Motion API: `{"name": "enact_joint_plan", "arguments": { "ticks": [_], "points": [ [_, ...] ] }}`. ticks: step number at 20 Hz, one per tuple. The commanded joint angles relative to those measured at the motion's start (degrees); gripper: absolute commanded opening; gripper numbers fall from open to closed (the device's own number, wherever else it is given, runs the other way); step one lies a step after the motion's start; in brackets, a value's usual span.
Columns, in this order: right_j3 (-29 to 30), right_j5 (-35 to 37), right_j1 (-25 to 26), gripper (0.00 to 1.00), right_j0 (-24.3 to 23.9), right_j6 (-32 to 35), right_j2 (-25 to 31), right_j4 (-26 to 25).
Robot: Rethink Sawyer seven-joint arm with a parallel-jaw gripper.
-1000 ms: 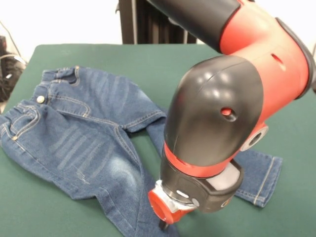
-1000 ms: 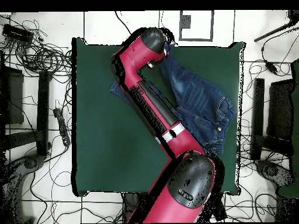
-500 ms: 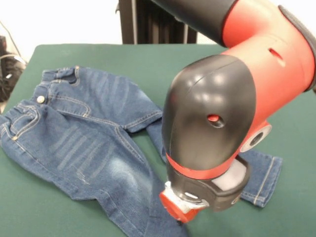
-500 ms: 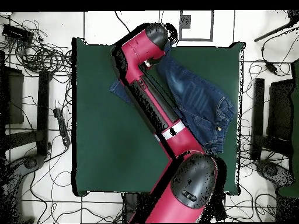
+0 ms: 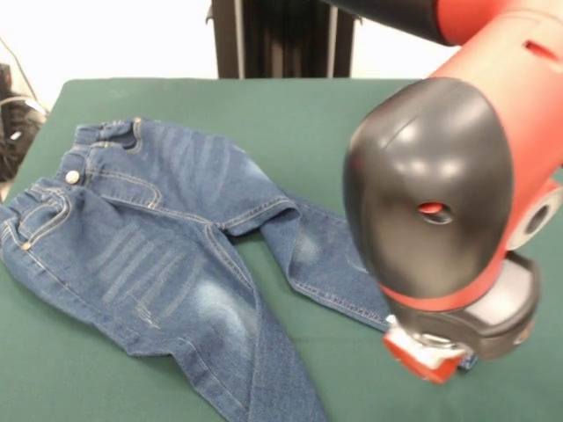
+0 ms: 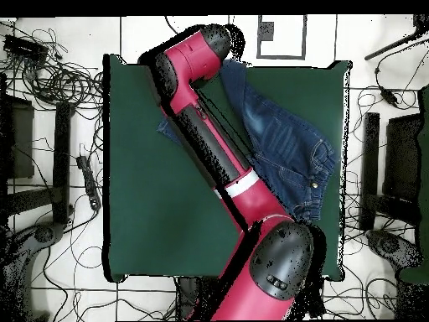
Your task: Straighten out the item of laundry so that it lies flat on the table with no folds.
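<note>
Green felt table (image 5: 317, 114) takes up most of both views, way bigger than anything on it. Next biggest is the red and black Sawyer arm (image 6: 219, 163), which in the overhead view runs diagonally from the base edge of the table up to the opposite edge, crossing over one leg of the jeans. In the front view its fat black and red wrist housing fills the right side and hangs low over the cloth.

The jeans (image 5: 167, 242) sit on the left half of the front view, front side up, waistband at the left with one corner right at the table's edge. One leg runs down toward the bottom edge of the picture and gets cut off there. The other leg angles off to the right and disappears under the wrist, with a crease where it bends near the knee. So not totally flat.

The brass button (image 5: 72, 177) shows at the waistband.

The gripper (image 5: 431, 359) only shows as a red end piece under the wrist, just over the far end of that right leg. Can't tell if the claw is wide, narrow or holding denim.
</note>
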Motion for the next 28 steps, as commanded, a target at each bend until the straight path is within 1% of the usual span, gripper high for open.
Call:
{"name": "enact_joint_plan", "arguments": {
  "ticks": [1, 2, 3, 4, 5, 6, 7, 8, 12, 14, 18, 20, 23, 25, 28],
  "points": [
    [-1.81, -1.88, 1.90, 1.00, 1.13, -11.39, 1.90, 6.01],
    [-1.73, -2.61, 1.47, 1.00, 1.28, -10.62, 1.35, 5.63],
    [-2.03, -3.35, 0.98, 1.00, 1.70, -10.40, 0.23, 4.26],
    [-2.54, -3.58, 0.30, 1.00, 2.42, -9.32, -1.63, 1.76],
    [-2.55, -4.72, -0.57, 1.00, 2.58, -9.12, -2.75, 0.61],
    [-2.52, -5.72, -1.17, 1.00, 2.37, -9.82, -3.22, 0.26],
    [-2.99, -5.45, -1.44, 1.00, 2.75, -11.27, -5.01, -2.41],
    [-3.20, -5.67, -1.47, 1.00, 2.65, -12.57, -5.57, -3.27],
    [-1.26, -6.51, -1.63, 1.00, 1.75, -10.98, -5.56, -2.45],
    [0.53, -7.60, -2.21, 1.00, 1.46, -9.56, -6.80, -2.55],
    [4.55, -4.94, -2.79, 1.00, 0.27, -6.87, -8.51, -3.56],
    [5.64, -2.79, -1.94, 1.00, -0.15, -6.53, -8.18, -3.38],
    [7.17, 0.66, 0.52, 1.00, -0.48, -3.88, -6.16, -1.20],
    [8.19, 0.23, 1.18, 1.00, -0.90, -2.16, -4.93, 1.10],
    [8.79, 0.11, 1.32, 1.00, -0.29, -2.21, -7.20, -1.28]
  ]
}}
